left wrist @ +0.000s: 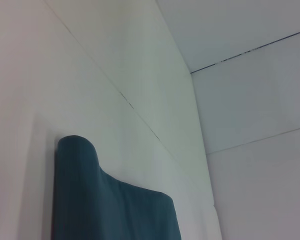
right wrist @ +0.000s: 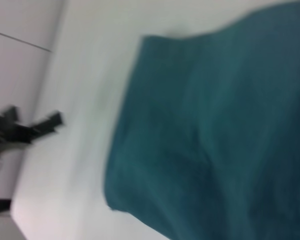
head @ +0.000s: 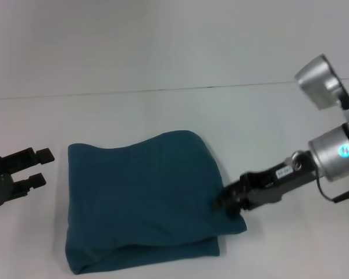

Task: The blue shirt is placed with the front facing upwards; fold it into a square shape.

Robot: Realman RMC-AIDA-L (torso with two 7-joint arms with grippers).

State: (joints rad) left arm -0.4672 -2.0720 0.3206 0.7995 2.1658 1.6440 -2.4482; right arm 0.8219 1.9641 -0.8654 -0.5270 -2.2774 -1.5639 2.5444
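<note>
Head view shows the blue shirt (head: 142, 200) — a soft teal-blue cotton garment already folded into a thick, roughly square bundle with plain cloth facing up and no lettering visible — lying on the flat, matte white tabletop (head: 163, 52). Its far edge rises in a rounded hump toward the right corner, its near edge shows stacked layers with a soft fold line, and shallow creases run across the top.

To the right of the shirt, the right gripper (head: 224, 203) — black, on a silver cylindrical arm — is at the bundle's right edge, its tip overlapping the cloth in view near the near-right corner; whether its fingers pinch the fabric, merely touch it or stay clear of it I cannot tell, since they show blurred in front of the cloth. To the left of the shirt, the left gripper (head: 42, 167) lies low over the table, apart from the bundle's left edge, its two black blocky fingers spread with a clear gap between them and holding nothing.

Bare tabletop surrounds the shirt on the far side and on the left, and a thin dark seam (head: 163, 90) crosses the surface beyond the shirt.

Left wrist view shows one rounded corner of the shirt (left wrist: 110, 205) against the white surface. Right wrist view shows the shirt's (right wrist: 215, 135) smooth teal top close by — and the left gripper (right wrist: 25, 130) beyond it.
</note>
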